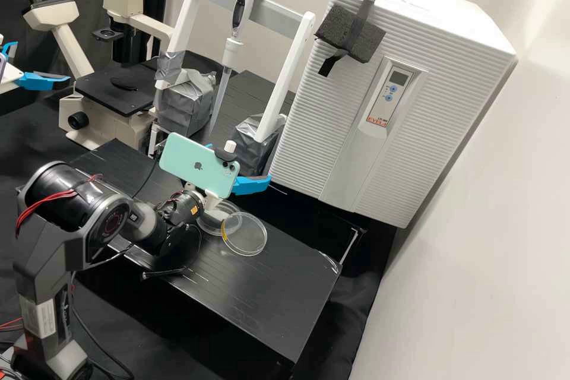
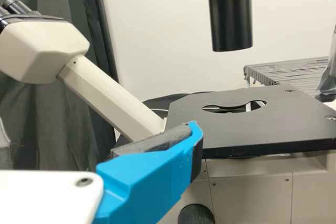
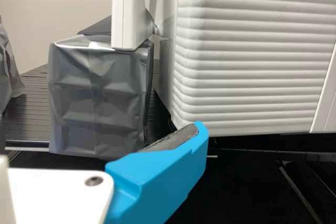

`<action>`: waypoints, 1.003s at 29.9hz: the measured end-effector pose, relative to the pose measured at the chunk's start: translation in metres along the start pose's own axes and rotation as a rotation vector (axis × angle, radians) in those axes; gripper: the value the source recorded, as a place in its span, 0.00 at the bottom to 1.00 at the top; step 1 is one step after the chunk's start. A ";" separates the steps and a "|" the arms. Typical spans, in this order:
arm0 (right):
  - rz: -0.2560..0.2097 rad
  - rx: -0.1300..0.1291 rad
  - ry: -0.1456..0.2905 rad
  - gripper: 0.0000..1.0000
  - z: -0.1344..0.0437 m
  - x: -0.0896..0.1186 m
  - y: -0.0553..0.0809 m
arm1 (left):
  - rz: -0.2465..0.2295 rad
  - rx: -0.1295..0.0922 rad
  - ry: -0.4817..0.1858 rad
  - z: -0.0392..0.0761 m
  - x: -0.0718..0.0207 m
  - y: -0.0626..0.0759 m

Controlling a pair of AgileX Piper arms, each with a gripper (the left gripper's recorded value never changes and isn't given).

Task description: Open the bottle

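Since no bottle shows beside the right gripper [image 1: 254, 181], whose fingers are apart, find the bottle, grip the cap squarely, then twist. The left gripper [image 1: 29, 65], fingers apart, hangs far left by the microscope [image 1: 113, 95].

A mint-green phone [image 1: 199, 163] mounted on the right arm's wrist covers most of the right gripper [image 1: 237, 163]. Of the bottle [image 1: 230, 145], nothing shows; just the white knob of the phone's clamp rises above the phone. The wrist also hides part of one petri dish [image 1: 214, 217]. The left gripper [image 1: 27, 65] is cut off by the high view's edge. Each wrist view crops its second finger. The left wrist view's edges cut the microscope [image 2: 37, 51] at its eyepieces and condenser [image 2: 230, 9].
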 end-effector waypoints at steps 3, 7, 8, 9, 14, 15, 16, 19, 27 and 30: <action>0.000 0.000 0.000 1.00 0.000 0.000 0.000 | 0.000 0.000 0.000 0.000 0.0000 0.000; 0.000 0.000 0.000 1.00 0.000 0.000 0.000 | 0.000 0.000 0.000 0.000 0.0000 0.000; 0.000 0.000 0.000 1.00 0.000 0.000 0.000 | 0.000 0.000 0.000 0.000 0.0000 0.000; 0.000 0.000 0.000 1.00 0.000 0.000 0.000 | 0.000 0.000 0.000 0.000 0.0000 0.000; 0.000 0.000 0.000 1.00 0.000 0.000 0.000 | -0.006 -0.005 -0.061 0.010 -0.0035 0.000; 0.000 0.000 0.000 1.00 0.000 0.000 0.000 | 0.003 -0.010 -0.090 0.016 -0.0055 0.001; 0.000 0.000 0.000 1.00 0.000 0.000 0.000 | 0.004 -0.016 -0.113 0.020 -0.0075 0.001; 0.000 0.000 0.000 1.00 0.000 0.000 0.000 | 0.010 -0.029 -0.216 0.038 -0.0148 0.002; 0.000 0.000 0.000 1.00 0.000 0.000 0.000 | -0.024 0.001 -0.494 0.085 -0.0386 -0.004; 0.000 0.000 0.000 1.00 0.000 0.000 0.000 | -0.057 0.002 -0.556 0.094 -0.0462 -0.011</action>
